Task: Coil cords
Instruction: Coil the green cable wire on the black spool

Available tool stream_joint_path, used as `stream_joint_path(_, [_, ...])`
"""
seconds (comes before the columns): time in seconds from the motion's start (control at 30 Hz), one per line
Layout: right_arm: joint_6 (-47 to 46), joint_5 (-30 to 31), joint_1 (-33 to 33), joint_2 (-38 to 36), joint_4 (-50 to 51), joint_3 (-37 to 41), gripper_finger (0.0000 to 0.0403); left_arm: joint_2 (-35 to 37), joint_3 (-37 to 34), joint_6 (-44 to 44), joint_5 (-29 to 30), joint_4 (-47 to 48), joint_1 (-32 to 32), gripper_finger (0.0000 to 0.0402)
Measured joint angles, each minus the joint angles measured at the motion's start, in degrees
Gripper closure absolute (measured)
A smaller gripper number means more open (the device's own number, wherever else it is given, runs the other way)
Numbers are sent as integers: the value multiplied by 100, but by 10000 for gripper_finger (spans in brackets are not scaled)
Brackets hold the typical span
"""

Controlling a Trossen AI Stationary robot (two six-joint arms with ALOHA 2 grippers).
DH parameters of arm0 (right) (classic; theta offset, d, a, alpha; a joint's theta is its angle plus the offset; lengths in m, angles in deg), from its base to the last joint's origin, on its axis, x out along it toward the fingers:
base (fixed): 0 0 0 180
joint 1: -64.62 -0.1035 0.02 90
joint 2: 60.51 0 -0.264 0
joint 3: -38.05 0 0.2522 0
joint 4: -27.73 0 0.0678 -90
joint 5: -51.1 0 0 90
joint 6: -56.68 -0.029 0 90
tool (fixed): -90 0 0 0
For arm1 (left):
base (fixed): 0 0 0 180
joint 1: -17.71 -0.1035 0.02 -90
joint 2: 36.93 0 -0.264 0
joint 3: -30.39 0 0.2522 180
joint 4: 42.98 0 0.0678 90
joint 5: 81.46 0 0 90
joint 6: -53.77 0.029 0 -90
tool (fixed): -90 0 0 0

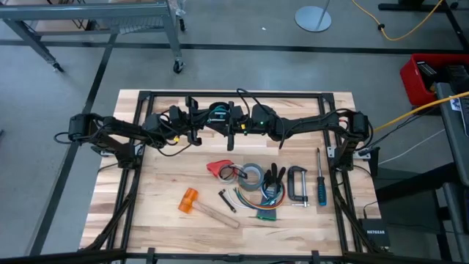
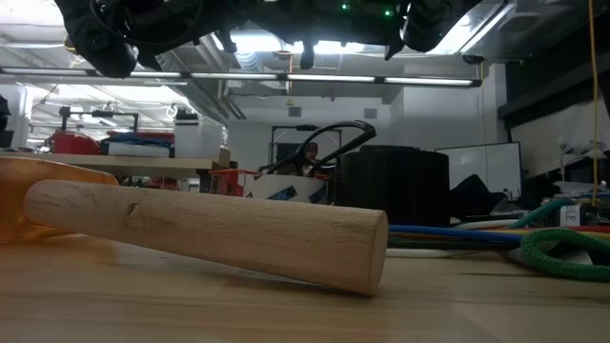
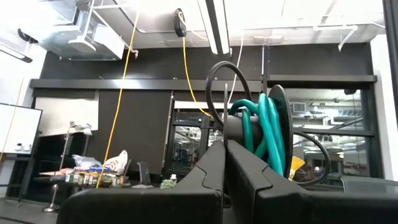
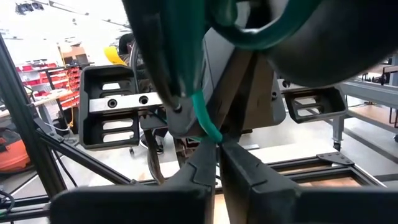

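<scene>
The cord (image 3: 264, 134) is teal-green. It is wound in several turns and hangs in the air between my two grippers, above the far middle of the table (image 1: 218, 114). My left gripper (image 3: 225, 146) comes at it from the table's left (image 1: 205, 119), tipped upward, and is shut. My right gripper (image 4: 217, 148) comes from the table's right (image 1: 229, 121), about level, and is shut on a teal strand. My left gripper is shut on the cord, and a thin black strand (image 3: 224, 118) rises from its closed fingertips. The teal turns and a black loop stand just beyond the tips, clear of the table. The fingers hide the place of contact. My right gripper pinches a single teal-green strand (image 4: 208, 127) between its two fingertips. The strand runs down from the coil into the gap where the tips meet. The fingers reach in about level from the table's right, and the cord is clear of the table.
On the near half of the table lie a hammer with an orange head (image 1: 189, 200) and wooden handle (image 2: 219, 229), a grey tape roll (image 1: 253, 176), a red tool (image 1: 218, 169), a clamp (image 1: 297, 183), a screwdriver (image 1: 320, 180) and multi-coloured wires (image 1: 265, 211).
</scene>
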Motion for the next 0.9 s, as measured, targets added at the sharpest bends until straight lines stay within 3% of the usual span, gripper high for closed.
stream_joint_path(0.57, [102, -153, 41, -110, 341, 2, 399, 4, 0, -1, 0, 4, -4, 401])
stream_joint_path(0.9, [116, -302, 37, -118, 327, 0, 348, 4, 0, -1, 0, 17, -4, 401])
